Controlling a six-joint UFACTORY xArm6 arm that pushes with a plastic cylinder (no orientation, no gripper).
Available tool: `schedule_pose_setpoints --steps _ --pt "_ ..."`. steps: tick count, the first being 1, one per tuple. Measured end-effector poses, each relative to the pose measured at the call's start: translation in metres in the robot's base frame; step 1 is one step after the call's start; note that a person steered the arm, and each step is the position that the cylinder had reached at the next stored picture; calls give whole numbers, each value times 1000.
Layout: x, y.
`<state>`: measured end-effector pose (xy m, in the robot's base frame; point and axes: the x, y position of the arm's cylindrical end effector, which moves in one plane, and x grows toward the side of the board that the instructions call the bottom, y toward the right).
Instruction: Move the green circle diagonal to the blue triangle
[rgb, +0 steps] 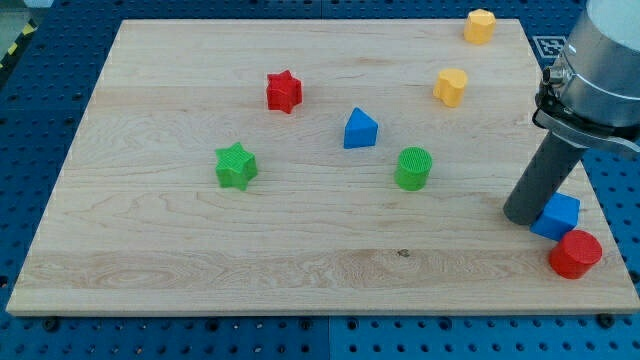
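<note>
No readable text, number or brand shows anywhere. The only sign is a black-and-white square marker (548, 46) at about two o'clock, just off the wooden board's (200, 280) corner; its pattern cannot be read.

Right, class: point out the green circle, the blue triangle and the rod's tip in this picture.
green circle (412, 167), camera view, on its ribbed top face.
blue triangle (360, 129), camera view, on its front face.
my tip (524, 215), camera view, on the rod's lowest end.

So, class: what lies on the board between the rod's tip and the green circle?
Nothing: the camera view shows bare wood between my tip and the green circle.
</note>
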<state>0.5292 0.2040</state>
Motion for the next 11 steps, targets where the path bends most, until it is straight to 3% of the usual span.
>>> schedule_pose_setpoints --steps 2,3,7,11 --pt "-5 -136" --pt "-51 -161" --pt "-42 -106" --pt "-45 -96"
